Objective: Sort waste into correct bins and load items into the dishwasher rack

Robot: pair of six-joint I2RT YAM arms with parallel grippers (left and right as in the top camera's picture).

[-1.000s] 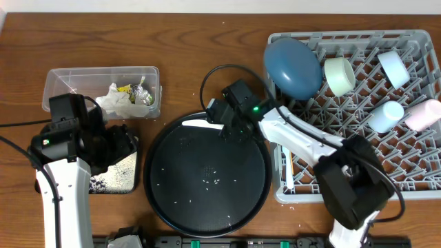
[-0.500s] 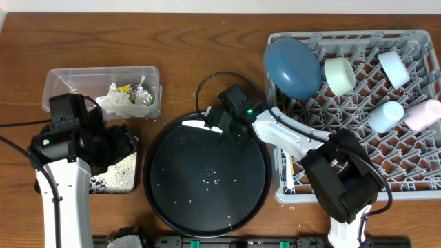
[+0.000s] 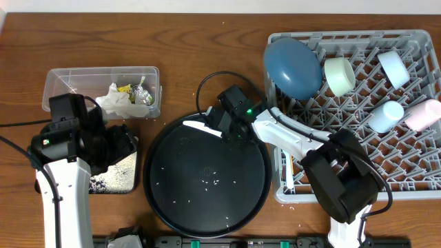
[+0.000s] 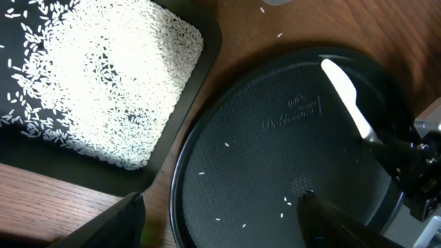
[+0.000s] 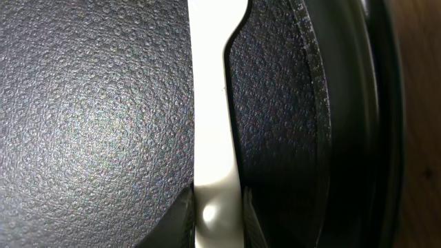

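A white plastic utensil (image 3: pixel 195 126) (image 5: pixel 213 103) lies at the far rim of the round black tray (image 3: pixel 207 207). My right gripper (image 3: pixel 224 129) (image 5: pixel 217 220) is shut on its handle, with a finger pressing each side. The utensil's blade (image 4: pixel 348 103) shows in the left wrist view too. My left gripper (image 3: pixel 127 145) (image 4: pixel 220 220) hangs open and empty over the seam between the shallow black tray (image 3: pixel 124 184) of rice (image 4: pixel 103 83) and the round tray (image 4: pixel 275 158). White tissue and wrappers (image 3: pixel 127 98) fill the clear tub (image 3: pixel 52 76).
The grey dishwasher rack (image 3: pixel 344 36) at right holds a dark-blue plate (image 3: pixel 293 67), a pale green bowl (image 3: pixel 340 76), a light blue bowl (image 3: pixel 393 67), a white cup (image 3: pixel 386 115) and a pink cup (image 3: pixel 424 114). Stray rice grains dot the round tray.
My right gripper has moved down a little at the round tray's far rim and closed on the white utensil's handle. The left arm has stayed still.
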